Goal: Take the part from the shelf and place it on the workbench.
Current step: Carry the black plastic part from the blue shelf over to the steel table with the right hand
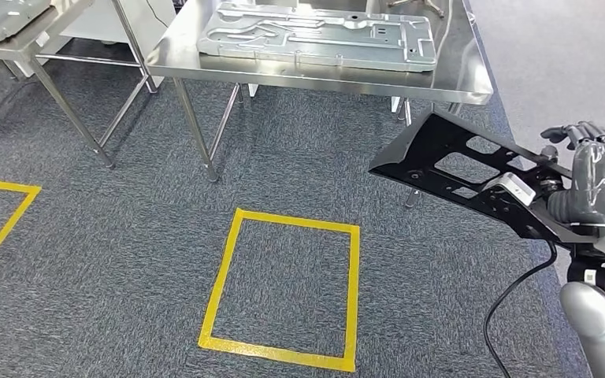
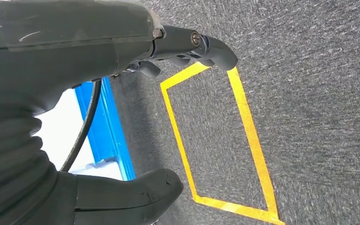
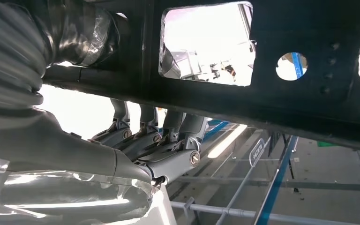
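The flat black metal part (image 1: 461, 175), pierced with rectangular and round cut-outs, is held in the air at the right of the head view by the right hand (image 1: 591, 177), tilted so that its far corner points toward the stainless-steel workbench (image 1: 457, 83) — near that bench's front right corner, but not touching it. In the right wrist view the part (image 3: 304, 56) runs across above the hand (image 3: 136, 150), whose grey fingers (image 3: 168, 161) are curled below it, not gripping its edge.

On the workbench lies a large silver pressed-metal panel (image 1: 319, 35). A yellow tape rectangle (image 1: 283, 287) marks the grey carpet in front of the bench.

The left hand (image 2: 122, 93) hangs over the carpet near a yellow tape outline (image 2: 215, 140) — fingers (image 2: 201, 47) and thumb apart, holding nothing.
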Controlling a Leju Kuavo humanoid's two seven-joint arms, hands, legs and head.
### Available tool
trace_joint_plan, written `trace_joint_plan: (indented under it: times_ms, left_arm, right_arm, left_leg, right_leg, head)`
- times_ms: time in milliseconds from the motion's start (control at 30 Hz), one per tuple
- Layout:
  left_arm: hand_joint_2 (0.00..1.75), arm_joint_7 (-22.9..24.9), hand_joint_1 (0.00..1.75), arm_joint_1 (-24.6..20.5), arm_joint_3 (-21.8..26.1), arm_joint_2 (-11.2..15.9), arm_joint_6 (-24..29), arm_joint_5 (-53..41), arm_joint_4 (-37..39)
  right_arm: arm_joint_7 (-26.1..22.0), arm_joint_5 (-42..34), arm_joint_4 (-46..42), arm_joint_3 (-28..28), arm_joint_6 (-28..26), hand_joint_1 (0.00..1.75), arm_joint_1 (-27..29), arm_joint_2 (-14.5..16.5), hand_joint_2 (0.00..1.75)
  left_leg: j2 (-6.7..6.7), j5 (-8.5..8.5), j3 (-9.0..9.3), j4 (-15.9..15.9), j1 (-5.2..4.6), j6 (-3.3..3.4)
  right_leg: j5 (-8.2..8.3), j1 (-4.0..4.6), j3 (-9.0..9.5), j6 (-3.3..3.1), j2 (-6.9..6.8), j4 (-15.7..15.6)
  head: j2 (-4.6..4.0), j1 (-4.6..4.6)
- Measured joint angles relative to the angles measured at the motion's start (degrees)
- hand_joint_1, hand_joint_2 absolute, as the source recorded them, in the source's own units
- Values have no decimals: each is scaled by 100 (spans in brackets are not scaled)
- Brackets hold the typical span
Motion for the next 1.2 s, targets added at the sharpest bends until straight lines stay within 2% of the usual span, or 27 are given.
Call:
trace_joint_plan:
  times_ms: [33,67,167,200,233,267,333,367,400,433,467,500,567,633,700,733,767,800,867,900,933,967,1033,1067,1100,1133,1200]
  left_arm:
    - [175,0,0,-1,1,-6,-1,1,0]
    - [175,0,0,-2,2,-13,-1,1,0]
    - [175,5,0,2,9,-29,-7,2,0]
    - [175,8,0,6,12,-35,-10,2,0]
    - [175,10,0,10,15,-41,-19,2,0]
    - [175,13,0,14,16,-48,-27,2,0]
    - [175,19,0,20,18,-54,-45,2,-1]
    - [175,22,0,17,19,-48,-49,2,-2]
    - [175,25,0,10,20,-42,-52,2,-4]
    - [175,26,0,7,21,-37,-57,2,-5]
    - [175,26,0,5,22,-37,-63,2,-7]
    - [175,26,0,5,22,-47,-69,2,-7]
    - [175,33,0,4,24,-52,-76,2,-7]
    - [175,41,0,-4,27,-51,-79,3,-7]
    - [175,43,0,9,34,-52,-80,3,-7]
    - [175,44,0,21,38,-52,-81,2,-7]
    - [175,45,0,35,43,-52,-83,2,-7]
    - [175,45,0,46,48,-54,-84,2,-7]
    - [175,45,0,65,54,-39,-86,3,-10]
    - [175,46,0,69,56,-29,-86,3,-12]
    - [175,46,0,72,58,-22,-85,3,-14]
    - [175,48,0,73,60,-16,-84,3,-16]
    - [175,50,0,71,61,-37,-83,2,-15]
    - [175,50,0,70,61,-43,-84,2,-15]
    - [175,50,0,64,61,-50,-82,2,-16]
    - [175,49,0,58,61,-56,-82,2,-16]
    - [175,48,0,50,61,-61,-79,2,-17]
  right_arm:
    - [10,0,4,9,2,175,-7,-2,175]
    - [17,0,7,19,3,175,-17,-5,175]
    - [27,-2,18,50,1,175,-15,-14,175]
    - [29,-3,25,56,1,175,-1,-14,175]
    - [29,-3,32,60,1,175,12,-14,175]
    - [29,-4,36,61,2,175,19,-14,175]
    - [29,-4,40,61,3,175,21,-14,175]
    - [28,-5,44,63,4,175,17,-14,175]
    - [28,-6,48,67,7,175,12,-14,175]
    - [31,-8,54,72,9,175,18,-14,175]
    - [32,-10,61,78,11,175,28,-16,175]
    - [34,-12,64,82,13,175,38,-20,175]
    - [34,-15,62,87,13,175,38,-35,175]
    - [31,-15,55,90,13,175,12,-51,175]
    - [29,-15,56,95,13,175,6,-55,175]
    - [29,-15,57,97,14,175,10,-55,175]
    - [29,-15,57,98,14,175,12,-56,175]
    - [28,-15,56,100,14,175,10,-56,175]
    - [27,-15,62,101,13,175,6,-54,175]
    - [26,-15,68,104,14,175,2,-49,175]
    - [25,-15,73,108,15,175,3,-44,175]
    - [25,-16,79,113,17,175,5,-40,175]
    - [29,-18,75,120,19,175,10,-47,175]
    - [29,-19,74,120,16,175,6,-56,175]
    - [29,-19,72,121,14,175,-6,-67,175]
    - [27,-19,71,121,12,175,-13,-77,175]
    - [26,-19,79,125,12,175,-12,-84,175]
  left_leg:
    - [-2,17,44,-56,15,35]
    - [-4,34,90,-99,34,61]
    - [-5,58,135,-131,54,74]
    - [-6,51,142,-128,66,59]
    - [-8,36,157,-124,88,31]
    - [-10,12,183,-116,122,-12]
    - [-10,-68,249,-81,201,-138]
    - [-8,-111,274,-48,225,-205]
    - [-2,-150,277,-23,222,-269]
    - [6,-180,284,-7,209,-321]
    - [13,-205,305,7,196,-363]
    - [20,-221,313,27,199,-398]
    - [-53,-246,208,321,233,-421]
    - [-176,-412,-216,1037,220,-387]
    - [-240,-730,-748,1760,148,-324]
    - [-255,-825,-941,1930,96,-271]
    - [-266,-800,-1037,1897,37,-186]
    - [-276,-648,-1048,1689,-32,-76]
    - [-346,-59,-928,999,-214,224]
    - [-401,170,-861,702,-291,341]
    - [-448,321,-803,501,-349,409]
    - [-479,367,-763,385,-383,430]
    - [-457,362,-603,233,-370,409]
    - [-440,366,-510,162,-353,412]
    - [-426,357,-412,111,-326,415]
    - [-412,331,-340,78,-298,406]
    - [-401,231,-229,62,-253,376]
  right_leg:
    - [-10,-6,-24,30,9,80]
    - [-91,-17,-92,53,23,212]
    - [-558,-76,-563,140,59,1081]
    - [-638,-108,-714,179,61,1328]
    - [-610,-144,-789,222,60,1404]
    - [-466,-181,-757,271,56,1270]
    - [-44,-250,-465,399,25,581]
    - [27,-253,-343,421,-3,270]
    - [47,-243,-276,380,-30,96]
    - [-23,-226,-272,299,-40,71]
    - [-71,-214,-288,182,-36,92]
    - [-66,-209,-279,89,-10,133]
    - [-122,-187,-217,-16,38,151]
    - [-179,-138,-123,-99,64,127]
    - [-244,-63,-30,-163,102,105]
    - [-287,-16,27,-193,128,99]
    - [-335,37,91,-220,154,97]
    - [-385,95,165,-245,177,93]
    - [-492,190,303,-291,215,80]
    - [-540,214,351,-295,240,69]
    - [-581,218,384,-289,266,45]
    - [-587,214,415,-269,288,48]
    - [-566,198,466,-227,297,85]
    - [-547,197,446,-202,269,205]
    - [-570,193,351,-173,234,402]
    - [-637,175,177,-138,195,691]
    - [-892,107,-295,-44,150,1306]
  head:
    - [1,1]
    - [0,1]
    - [0,1]
    - [0,1]
    - [-1,1]
    - [-1,0]
    - [0,1]
    - [0,2]
    - [1,2]
    - [1,2]
    - [0,0]
    - [0,-2]
    - [-1,-5]
    - [-1,-5]
    - [1,-6]
    - [1,-7]
    - [1,-7]
    - [0,-7]
    - [-1,-4]
    - [-1,-3]
    - [-1,-2]
    - [-1,-1]
    - [-1,-2]
    - [-1,-1]
    - [-1,-1]
    - [-1,0]
    - [0,1]
